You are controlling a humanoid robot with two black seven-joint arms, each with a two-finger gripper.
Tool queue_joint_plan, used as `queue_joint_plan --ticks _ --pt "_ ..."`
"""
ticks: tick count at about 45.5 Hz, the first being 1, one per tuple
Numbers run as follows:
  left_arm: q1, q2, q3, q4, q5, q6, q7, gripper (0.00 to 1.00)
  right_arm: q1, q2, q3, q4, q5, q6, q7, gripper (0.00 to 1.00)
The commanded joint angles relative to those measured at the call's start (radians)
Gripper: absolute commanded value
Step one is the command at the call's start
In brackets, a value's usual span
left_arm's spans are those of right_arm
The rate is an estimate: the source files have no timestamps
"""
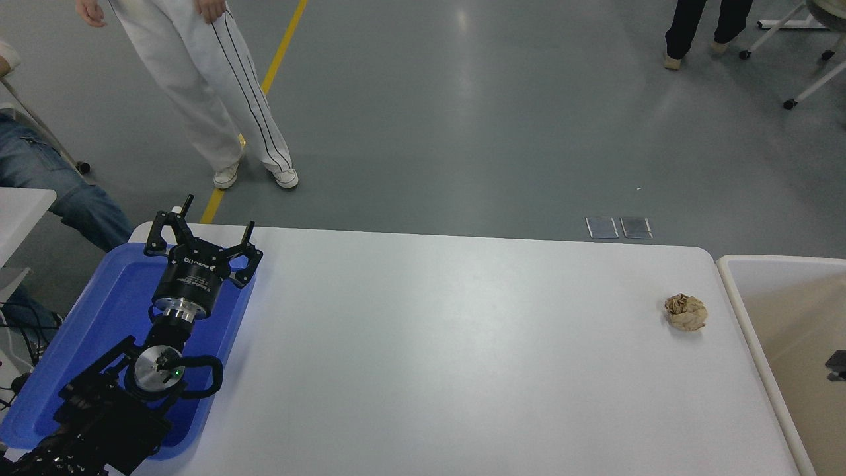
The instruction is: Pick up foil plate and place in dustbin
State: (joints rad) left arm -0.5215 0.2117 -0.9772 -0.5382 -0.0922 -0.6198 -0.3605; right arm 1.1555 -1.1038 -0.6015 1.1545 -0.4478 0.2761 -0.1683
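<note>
The dustbin [786, 311] stands just beside the table's [462, 344] right end, its cream rim and beige inside partly in view. A small dark piece of the right gripper [837, 365] shows over the bin at the picture's edge; its grasp cannot be told. One crumpled paper ball [685, 312] lies near the bin. The left gripper [198, 233], fingers spread and empty, hangs parked over one blue tray [99, 317] at the table's far end from the bin.

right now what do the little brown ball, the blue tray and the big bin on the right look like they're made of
The brown ball looks like crumpled paper: matt tan, creased. The blue tray seems moulded plastic, a smooth raised rim with a slight sheen; the left gripper hangs open above it. The bin looks like cream plastic, with a thick rounded rim and beige inside.
</note>
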Motion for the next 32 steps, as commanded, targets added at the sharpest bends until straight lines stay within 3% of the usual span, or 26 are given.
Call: queue_joint_plan --ticks 1,9,15,24,32 --pt "0.000 0.000 0.000 0.000 0.000 0.000 0.000 1.00 0.125 0.010 -0.087 0.024 0.001 0.175 0.000 1.00" --pt "0.000 0.000 0.000 0.000 0.000 0.000 0.000 1.00 0.236 0.102 -0.227 0.017 0.009 0.183 0.000 1.00" --pt "0.000 0.000 0.000 0.000 0.000 0.000 0.000 1.00 0.335 0.361 -0.452 -0.026 0.011 0.181 0.000 1.00" --pt "0.000 0.000 0.000 0.001 0.000 0.000 0.000 1.00 0.429 0.430 -0.515 -0.007 0.049 0.228 0.000 1.00" --pt "0.000 0.000 0.000 0.000 0.000 0.002 0.000 1.00 0.582 0.513 -0.596 0.002 0.054 0.452 0.000 1.00"
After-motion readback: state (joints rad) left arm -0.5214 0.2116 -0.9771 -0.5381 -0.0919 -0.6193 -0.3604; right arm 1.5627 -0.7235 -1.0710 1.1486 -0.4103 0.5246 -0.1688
